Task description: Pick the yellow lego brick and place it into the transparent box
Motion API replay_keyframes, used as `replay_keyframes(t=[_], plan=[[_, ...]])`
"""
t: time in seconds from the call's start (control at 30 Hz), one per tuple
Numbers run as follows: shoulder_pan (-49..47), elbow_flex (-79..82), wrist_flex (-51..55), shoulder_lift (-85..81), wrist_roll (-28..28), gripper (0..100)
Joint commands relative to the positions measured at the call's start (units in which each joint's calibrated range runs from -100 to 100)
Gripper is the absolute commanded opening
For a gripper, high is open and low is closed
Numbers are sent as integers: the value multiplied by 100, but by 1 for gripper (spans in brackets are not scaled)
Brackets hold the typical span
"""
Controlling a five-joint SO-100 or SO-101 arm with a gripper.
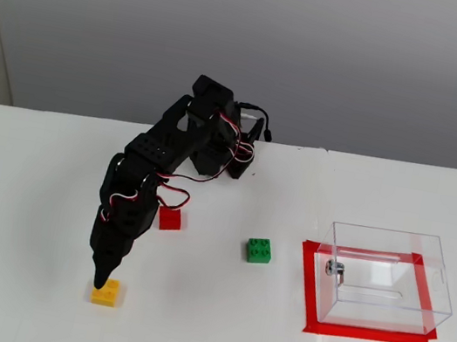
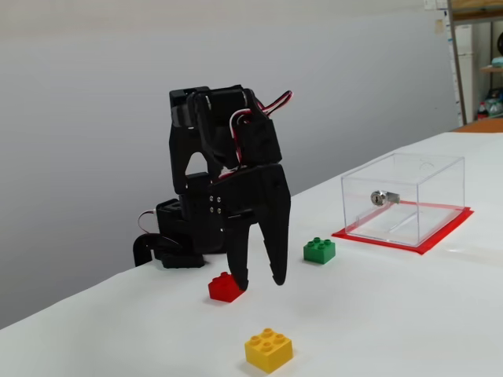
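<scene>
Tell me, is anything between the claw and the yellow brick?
No, nothing visible. The gripper hangs open above the yellow lego brick with only air between. The red brick and green brick sit off to the side.

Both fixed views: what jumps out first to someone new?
The black arm, its open gripper hanging tips-down above the yellow lego brick near the table's front edge, not touching it. Then the transparent box on its red tape frame at the right of the high fixed view, empty apart from a small metal fitting. A red brick and a green brick lie between.
</scene>
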Motion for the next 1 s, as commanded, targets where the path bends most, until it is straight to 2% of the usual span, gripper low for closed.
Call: replay_keyframes(t=[0.0,0.97], plan=[[150,-246,37,66,26,26],[239,-1051,-41,1517,63,26]])
